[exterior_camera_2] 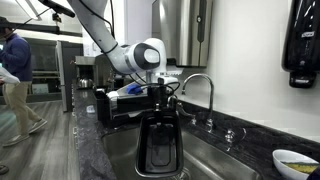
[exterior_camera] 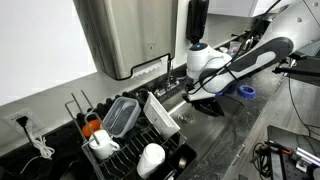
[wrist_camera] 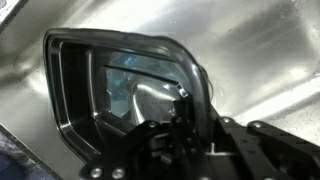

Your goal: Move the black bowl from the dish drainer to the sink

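Note:
The black bowl [exterior_camera_2: 160, 148] is a rectangular black plastic dish. It hangs on edge from my gripper [exterior_camera_2: 160, 103] over the steel sink [exterior_camera_2: 215, 160], clear of the dish drainer [exterior_camera_2: 118, 108]. In the wrist view my gripper [wrist_camera: 185, 115] is shut on the bowl's rim, with the bowl's hollow [wrist_camera: 110, 90] facing the camera and the sink's steel wall [wrist_camera: 255, 45] behind it. In an exterior view my gripper [exterior_camera: 187, 95] is beside the dish drainer [exterior_camera: 125, 150], and the bowl is hard to make out there.
The drainer holds a white cup [exterior_camera: 150, 158], an orange item [exterior_camera: 92, 127] and square containers [exterior_camera: 122, 115]. A faucet [exterior_camera_2: 200, 82] arches over the sink. A bowl [exterior_camera_2: 295, 160] sits on the counter. A person [exterior_camera_2: 12, 70] stands behind. A steel appliance [exterior_camera: 130, 35] stands above the drainer.

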`<state>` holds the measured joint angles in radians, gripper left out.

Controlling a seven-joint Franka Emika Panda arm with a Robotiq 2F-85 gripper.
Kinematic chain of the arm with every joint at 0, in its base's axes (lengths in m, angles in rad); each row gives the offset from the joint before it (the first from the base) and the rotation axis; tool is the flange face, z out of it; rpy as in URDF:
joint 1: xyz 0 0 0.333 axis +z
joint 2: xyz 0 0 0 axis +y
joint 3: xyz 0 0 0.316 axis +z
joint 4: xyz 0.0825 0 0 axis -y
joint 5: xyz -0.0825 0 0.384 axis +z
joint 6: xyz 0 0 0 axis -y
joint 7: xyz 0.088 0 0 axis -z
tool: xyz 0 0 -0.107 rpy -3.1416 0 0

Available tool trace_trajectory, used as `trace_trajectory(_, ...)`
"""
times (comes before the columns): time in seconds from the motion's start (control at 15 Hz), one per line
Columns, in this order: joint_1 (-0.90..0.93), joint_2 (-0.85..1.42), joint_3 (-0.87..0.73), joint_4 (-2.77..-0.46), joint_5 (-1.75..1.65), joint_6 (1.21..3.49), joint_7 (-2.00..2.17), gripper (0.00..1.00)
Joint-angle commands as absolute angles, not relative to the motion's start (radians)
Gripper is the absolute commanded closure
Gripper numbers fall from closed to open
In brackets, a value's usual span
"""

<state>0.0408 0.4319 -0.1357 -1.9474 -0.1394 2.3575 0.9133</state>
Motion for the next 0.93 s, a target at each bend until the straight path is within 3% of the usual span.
trace_trajectory(0.0,0.051,0.438,-0.155,-1.987,-0.164,2.414,0.902,0.94)
trace_trajectory(0.87,0.075,0.547,-0.177,-1.950,-0.154,2.482,0.932,0.94)
